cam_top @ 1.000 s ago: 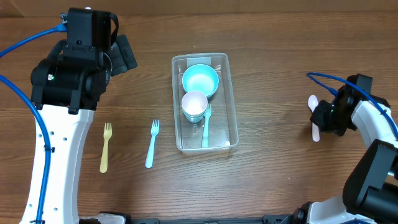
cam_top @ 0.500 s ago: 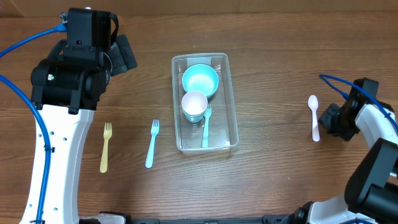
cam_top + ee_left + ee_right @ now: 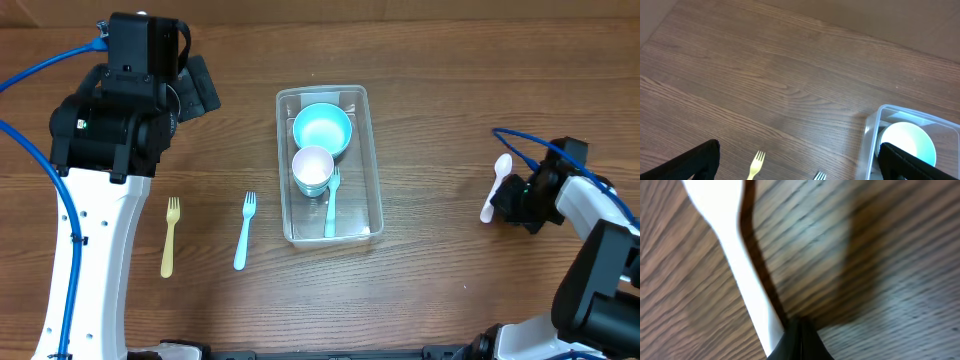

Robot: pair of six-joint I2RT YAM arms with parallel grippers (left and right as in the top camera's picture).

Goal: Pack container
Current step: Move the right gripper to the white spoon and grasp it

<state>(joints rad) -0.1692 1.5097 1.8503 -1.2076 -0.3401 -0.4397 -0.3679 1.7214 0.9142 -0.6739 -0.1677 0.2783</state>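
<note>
A wooden table (image 3: 450, 90) with a warm brown, streaked grain is seen from above, filling nearly the whole view. Along its far edge a paler, plain tan surface (image 3: 880, 17) is shown, and whether it is a wall or a board cannot be told. The scene is lit evenly, so that only soft shadows are cast on the tabletop and a faint sheen is left on the wood.

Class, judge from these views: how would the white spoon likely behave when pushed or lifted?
The white spoon looks like thin plastic, so it is probably light and fairly stiff. Lying flat on the table, it likely pivots when nudged off-centre. Its slim handle may slip from a pinch.
</note>
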